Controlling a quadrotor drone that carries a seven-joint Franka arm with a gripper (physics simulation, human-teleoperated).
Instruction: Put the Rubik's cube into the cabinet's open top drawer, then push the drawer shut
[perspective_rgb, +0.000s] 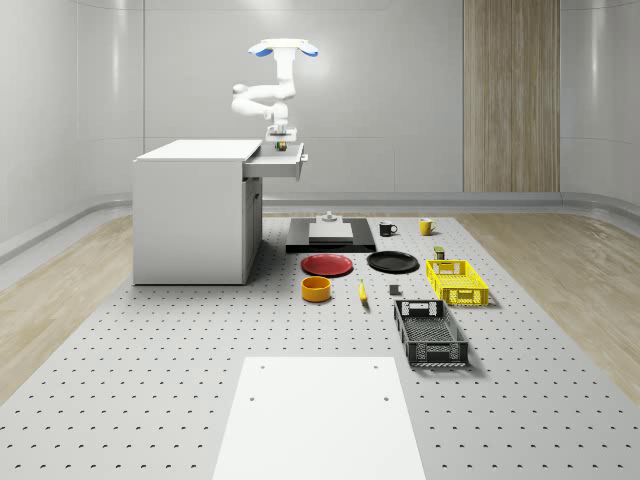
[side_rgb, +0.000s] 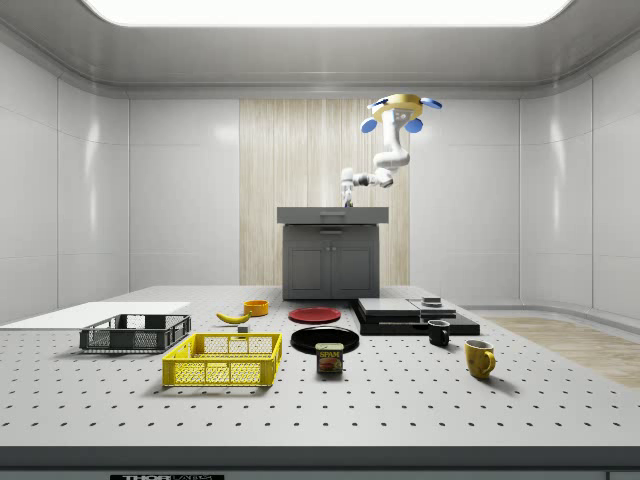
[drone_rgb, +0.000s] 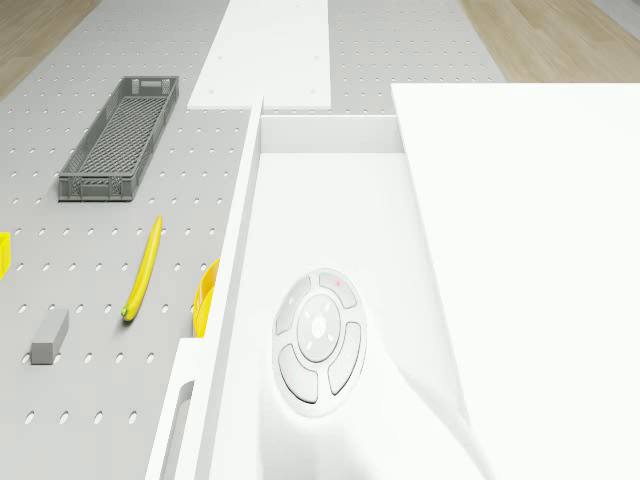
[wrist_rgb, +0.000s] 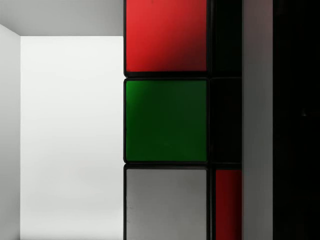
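Observation:
The drone (perspective_rgb: 283, 48) hovers above the front of the white cabinet (perspective_rgb: 195, 210), its arm bent down over the open top drawer (perspective_rgb: 276, 162). My gripper (perspective_rgb: 280, 141) hangs just over the drawer, shut on the Rubik's cube (perspective_rgb: 281, 147), which sits at about rim height. Up close in the wrist view the cube (wrist_rgb: 165, 120) shows red, green and white stickers, with the drawer's white floor (wrist_rgb: 70, 140) behind it. The drone view looks down on the arm's wrist (drone_rgb: 320, 335) above the drawer (drone_rgb: 330, 190). From the side, the gripper (side_rgb: 347, 205) hangs just above the cabinet (side_rgb: 330, 260).
On the perforated table beyond the cabinet lie a red plate (perspective_rgb: 327, 264), black plate (perspective_rgb: 392, 262), orange bowl (perspective_rgb: 316, 289), banana (perspective_rgb: 362, 292), yellow crate (perspective_rgb: 457, 281), grey crate (perspective_rgb: 430, 333), two mugs and a black slab (perspective_rgb: 330, 240). A white sheet (perspective_rgb: 320, 415) lies in front.

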